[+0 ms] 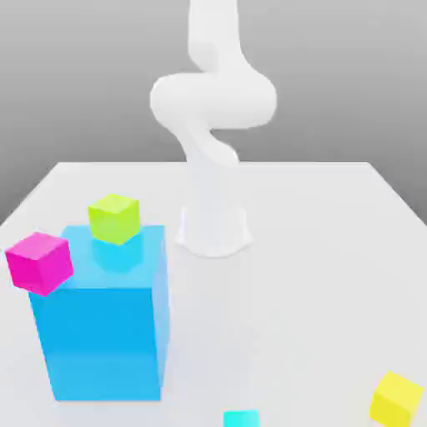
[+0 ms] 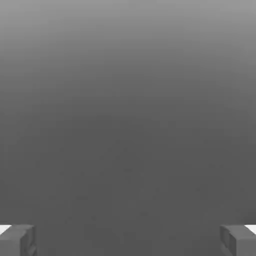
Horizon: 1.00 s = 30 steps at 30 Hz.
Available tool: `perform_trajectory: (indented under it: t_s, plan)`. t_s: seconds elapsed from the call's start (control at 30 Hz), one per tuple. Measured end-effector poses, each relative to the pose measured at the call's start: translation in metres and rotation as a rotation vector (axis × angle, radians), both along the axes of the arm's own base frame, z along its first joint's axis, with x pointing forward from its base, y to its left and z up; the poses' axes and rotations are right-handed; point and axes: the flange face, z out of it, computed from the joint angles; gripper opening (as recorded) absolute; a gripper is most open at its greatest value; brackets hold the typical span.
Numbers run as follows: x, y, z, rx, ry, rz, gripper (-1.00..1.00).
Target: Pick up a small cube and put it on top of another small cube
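We are waiting at the start of a stacking job, our jaws (image 2: 128, 241) standing wide apart with nothing between them, as the small cyan cube (image 1: 241, 419) is lying near the front edge of the white tabletop (image 1: 283, 308), cut by the bottom of the exterior view. The lime-green cube (image 1: 115, 219), the likely target, is resting on top of a big blue block (image 1: 102, 342) toward the front-left corner as the exterior view shows it, while a magenta cube (image 1: 40, 263) is appearing beside the block's upper left edge; whether it is touching, we cannot tell. A yellow cube (image 1: 397, 400) is sitting near the front-right corner. We are judging the raised target the main danger: a low approach could be striking the block and shaking the lime-green cube off its top, and a release off centre could be sending the cyan cube tumbling down the side. A hasty grasp near the front edge could also be pushing the cyan cube out of reach. Beneath it all, the tabletop is running pale and smooth to its straight far edge, the white arm (image 1: 213, 100) is rising from it, and a plain grey backdrop (image 1: 334, 83) is closing off the room.
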Motion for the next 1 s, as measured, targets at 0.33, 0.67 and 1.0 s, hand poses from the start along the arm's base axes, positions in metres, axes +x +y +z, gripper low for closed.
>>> perform_trajectory:
  t_s: [0.33,0.67,1.0]
  plan:
    - [0.106,0.012,-0.147,-0.013,0.255,0.025,0.00]
    - [0.155,0.026,-0.321,-0.025,0.506,0.055,0.00]
    - [0.147,0.035,-0.500,-0.032,0.729,0.079,0.00]
